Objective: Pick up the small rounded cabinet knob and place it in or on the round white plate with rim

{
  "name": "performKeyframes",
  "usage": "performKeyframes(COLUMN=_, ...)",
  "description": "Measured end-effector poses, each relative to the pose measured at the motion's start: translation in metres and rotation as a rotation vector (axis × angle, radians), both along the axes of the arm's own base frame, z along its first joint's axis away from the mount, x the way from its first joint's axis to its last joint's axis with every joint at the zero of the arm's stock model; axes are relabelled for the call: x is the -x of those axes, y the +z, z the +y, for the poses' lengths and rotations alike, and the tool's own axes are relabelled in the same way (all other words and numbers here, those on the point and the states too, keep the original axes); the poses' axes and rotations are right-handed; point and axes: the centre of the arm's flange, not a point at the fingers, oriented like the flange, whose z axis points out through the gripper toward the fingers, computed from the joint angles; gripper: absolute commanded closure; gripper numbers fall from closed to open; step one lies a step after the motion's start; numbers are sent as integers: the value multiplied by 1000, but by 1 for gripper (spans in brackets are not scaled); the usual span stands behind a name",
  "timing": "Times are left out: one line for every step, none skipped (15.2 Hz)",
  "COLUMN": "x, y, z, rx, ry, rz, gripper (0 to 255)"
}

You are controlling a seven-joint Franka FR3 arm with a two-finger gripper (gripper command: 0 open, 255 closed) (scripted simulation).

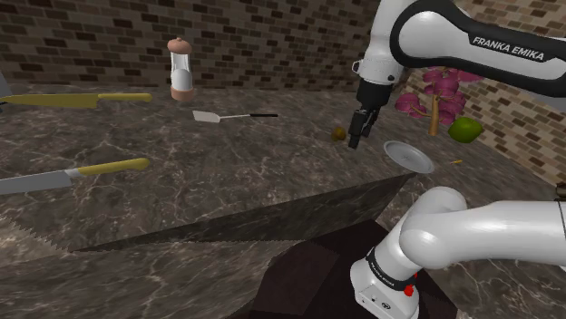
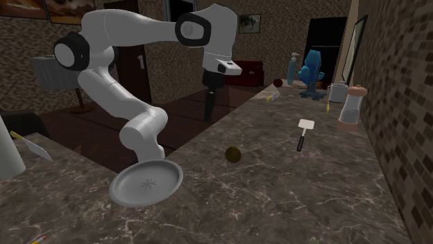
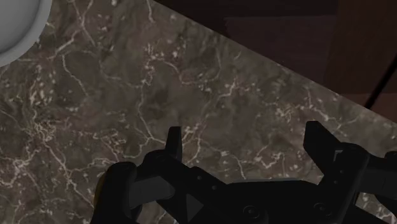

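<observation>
As my gripper (image 3: pixel 245 137) hangs open, empty, I count:
one knob (image 2: pixel 233 154), one plate (image 2: pixel 146 183), two yellow-handled knives (image 1: pixel 73 172), one spatula (image 1: pixel 207 116).

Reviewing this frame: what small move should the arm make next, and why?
Probably shift sideways toward the knob before descending. The jaws stand open over bare countertop, nothing between them, and the knob lies just to the shoulder view's left of them, apart from the plate.
</observation>
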Motion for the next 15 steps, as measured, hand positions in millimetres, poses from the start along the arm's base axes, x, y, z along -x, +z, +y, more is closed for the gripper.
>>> performKeyframes(x=0, y=0, z=0, rx=0, ry=0, rz=0, gripper=0)
performKeyframes(x=-3, y=-1, z=-4, rx=1, ry=0, rz=-7, gripper=0)
performKeyframes(x=-8, y=-4, z=-12, rx=3, ry=0, rz=-19, gripper=0)
performKeyframes(x=-12, y=-5, z=-16, rx=5, ry=-1, rz=-34, gripper=0)
performKeyframes(x=-20, y=-9, z=-25, rx=8, ry=-1, rz=-49, gripper=0)
performKeyframes(x=-23, y=-12, z=-34, rx=10, ry=-1, rz=-66, gripper=0)
performKeyframes(x=-31, y=-14, z=-42, rx=13, ry=-1, rz=-83, gripper=0)
performKeyframes(x=-35, y=-18, z=-49, rx=16, ry=-1, rz=-100, gripper=0)
performKeyframes(x=-44, y=-20, z=-58, rx=18, ry=-1, rz=-117, gripper=0)
performKeyframes(x=-52, y=-24, z=-68, rx=21, ry=-1, rz=-134, gripper=0)
performKeyframes(x=-57, y=-23, z=-76, rx=24, ry=-1, rz=-151, gripper=0)
performKeyframes(x=-65, y=-26, z=-87, rx=27, ry=-2, rz=-167, gripper=0)
performKeyframes(x=-70, y=-27, z=-98, rx=30, ry=-2, rz=-184, gripper=0)
performKeyframes(x=-72, y=-31, z=-102, rx=32, ry=-2, rz=-193, gripper=0)
performKeyframes(x=-74, y=-36, z=-105, rx=33, ry=-2, rz=-197, gripper=0)
